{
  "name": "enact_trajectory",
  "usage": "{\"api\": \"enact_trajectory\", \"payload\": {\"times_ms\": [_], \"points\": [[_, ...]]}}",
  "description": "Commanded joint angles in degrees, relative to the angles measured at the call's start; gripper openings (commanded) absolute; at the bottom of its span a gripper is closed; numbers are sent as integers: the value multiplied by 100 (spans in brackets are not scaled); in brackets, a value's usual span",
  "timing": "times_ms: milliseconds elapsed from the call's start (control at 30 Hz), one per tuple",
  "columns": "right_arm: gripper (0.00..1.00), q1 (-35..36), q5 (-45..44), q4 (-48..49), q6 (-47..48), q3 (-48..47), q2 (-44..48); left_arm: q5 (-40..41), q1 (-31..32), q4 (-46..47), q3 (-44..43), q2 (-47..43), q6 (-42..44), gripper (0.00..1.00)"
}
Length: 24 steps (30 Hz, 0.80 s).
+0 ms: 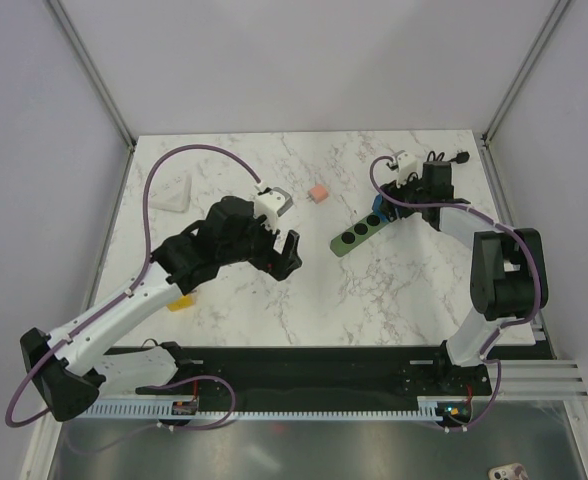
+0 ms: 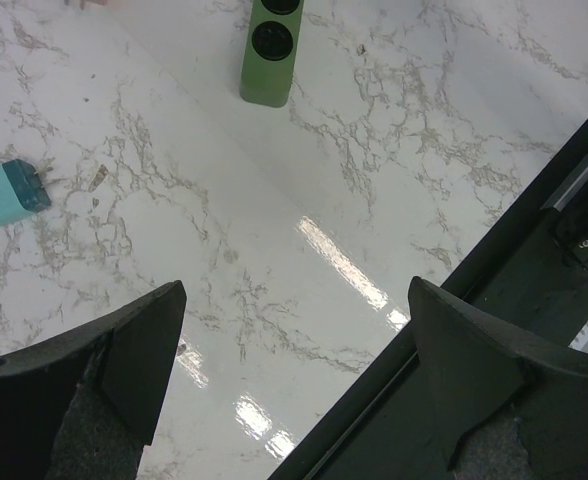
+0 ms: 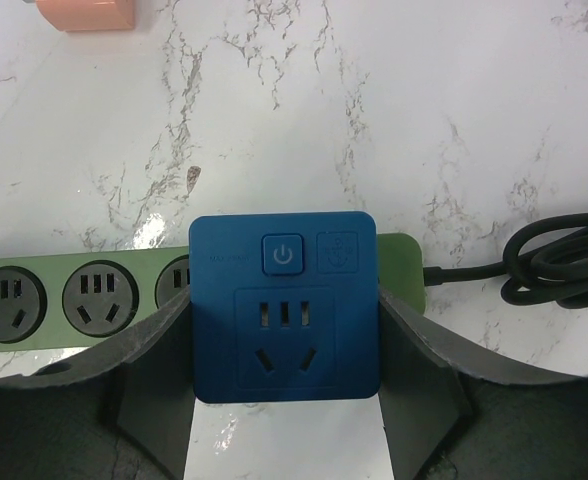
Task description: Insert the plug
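Black, wide open and empty on the left: left gripper (image 1: 286, 252) just hanging over bare marble, well apart from the green power strip (image 1: 358, 232), so not bracing anything. Could easily go wrong right there — pressing down on a loose strip lying on a glossy table (image 1: 274, 310) and watching it skid or pivot instead of taking the pins. Moving right, looks like three free sockets along the strip from above, then the blue plug (image 3: 284, 305) sitting over the far right end, beside where the black cable (image 3: 559, 258) leaves. Clamped in the right gripper (image 3: 284, 330), fingers (image 3: 152, 372) pressed against both flanks. Can't tell whether the pins are lined up, partly in, or just hovering — hidden under the body. Could jam or tilt if pushed off-centre; could also lift the whole strip if pulled away crooked afterwards. As for the plug itself: chunky rounded square in matte blue plastic, power button and a small icon up top, own set of socket slots on the face. Probably rigid and easy to hold, flat sides helping, though likely to rock sideways under a sloppy push.
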<state>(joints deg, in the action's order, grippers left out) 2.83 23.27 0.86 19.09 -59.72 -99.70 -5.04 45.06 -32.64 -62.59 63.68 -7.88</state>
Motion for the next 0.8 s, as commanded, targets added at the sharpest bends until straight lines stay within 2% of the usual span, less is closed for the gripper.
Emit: {"api": "enact_trajectory", "payload": {"times_ms": [0, 133, 267, 333, 400, 500, 567, 767], "points": [[11, 7, -850, -798, 68, 102, -173, -41, -15, 223, 1, -154, 234, 100], [26, 86, -737, -869, -63, -109, 20, -67, -15, 232, 1, -154, 225, 100], [55, 130, -736, -728, -142, -127, 275, -67, -15, 223, 10, -189, 225, 100], [57, 139, -797, -728, -169, -206, 346, -59, -15, 232, 10, -198, 225, 100], [71, 139, -938, -719, -169, -285, 407, -50, -15, 232, 1, -207, 225, 100], [80, 130, -886, -728, -151, -382, 512, -59, -15, 232, 10, -224, 225, 100], [94, 139, -815, -728, -143, -434, 565, -50, -15, 241, 10, -242, 234, 100], [95, 148, -701, -842, -134, -558, 882, 3, -15, 241, 36, -277, 234, 100]]}}
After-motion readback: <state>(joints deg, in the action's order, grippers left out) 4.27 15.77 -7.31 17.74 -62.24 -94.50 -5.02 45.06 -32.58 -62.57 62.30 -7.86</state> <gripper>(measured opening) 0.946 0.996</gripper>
